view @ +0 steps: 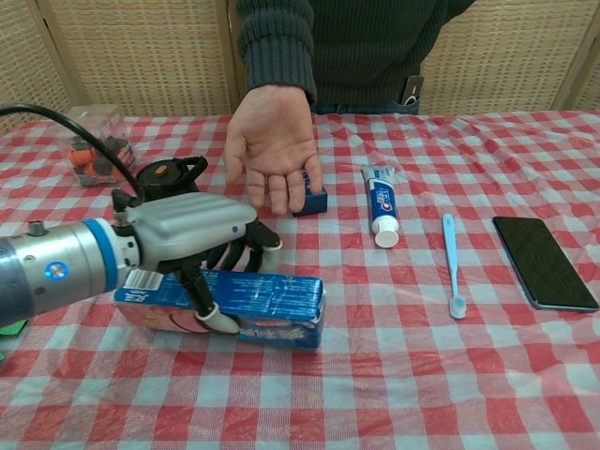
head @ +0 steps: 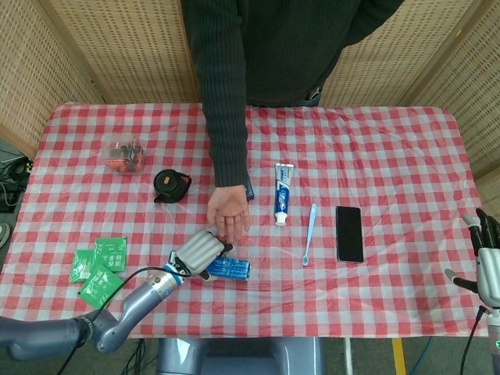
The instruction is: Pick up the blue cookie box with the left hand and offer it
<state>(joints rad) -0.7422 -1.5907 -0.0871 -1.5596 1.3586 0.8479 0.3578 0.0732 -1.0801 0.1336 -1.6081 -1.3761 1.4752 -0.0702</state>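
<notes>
My left hand (view: 187, 239) grips the blue cookie box (view: 267, 309), its thumb on the near face and its fingers curled over the top. The box still rests on the checked cloth and tilted slightly. In the head view the left hand (head: 199, 251) covers the left part of the cookie box (head: 232, 269). A person's open palm (view: 275, 150) hovers just beyond the box, palm up. My right hand (head: 488, 266) stands at the table's right edge with fingers apart, holding nothing.
A toothpaste tube (view: 382, 206), a toothbrush (view: 451, 262) and a black phone (view: 542, 261) lie to the right. A black lid (view: 167, 176) and a clear box of small items (head: 125, 153) sit at the left, green packets (head: 98, 268) near the front left.
</notes>
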